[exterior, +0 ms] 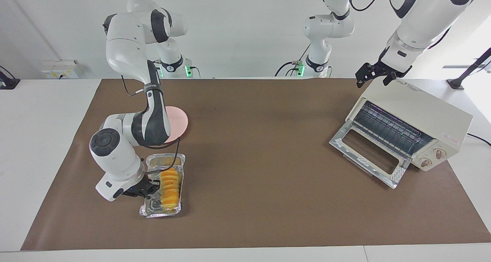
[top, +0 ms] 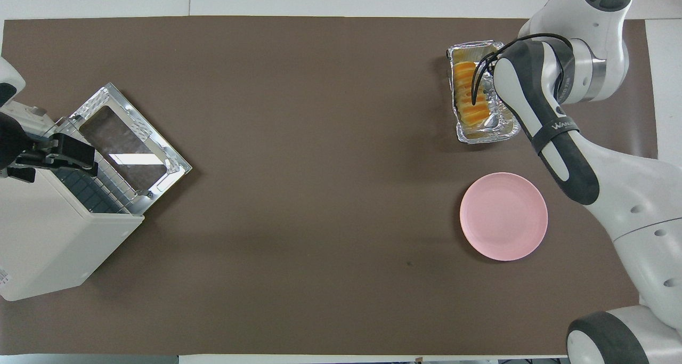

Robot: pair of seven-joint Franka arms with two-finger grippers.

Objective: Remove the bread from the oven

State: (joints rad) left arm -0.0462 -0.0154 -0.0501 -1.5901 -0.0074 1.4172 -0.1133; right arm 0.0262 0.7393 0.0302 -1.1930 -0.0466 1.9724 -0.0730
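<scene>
The bread point(exterior: 170, 185) lies in a crinkled foil tray point(exterior: 155, 210) on the brown mat point(exterior: 261, 158) that covers the bench point(exterior: 38, 139), toward the right arm's end and well apart from the oven point(exterior: 422, 120). The right hand point(exterior: 147, 188) is low at the side of the tray, its dark fingers point(exterior: 152, 186) opening at the tray's long rim just beside the loaf; the fingers touch the foil, and whether they also touch the bread cannot be told. In the overhead view the arm's forearm covers that side of the tray, so the hand itself is hidden there, while the bread point(top: 471, 97) and the foil tray point(top: 482, 136) show beside it. A pink plate point(exterior: 180, 122) sits on the mat nearer to the robots than the tray, partly hidden by the right arm. The oven stands at the left arm's end of the bench with its glass door point(exterior: 368, 152) dropped open and its wire rack point(exterior: 387, 129) bare. The left hand point(exterior: 374, 74) waits over the oven's top corner, holding nothing; its fingers are wide open.
</scene>
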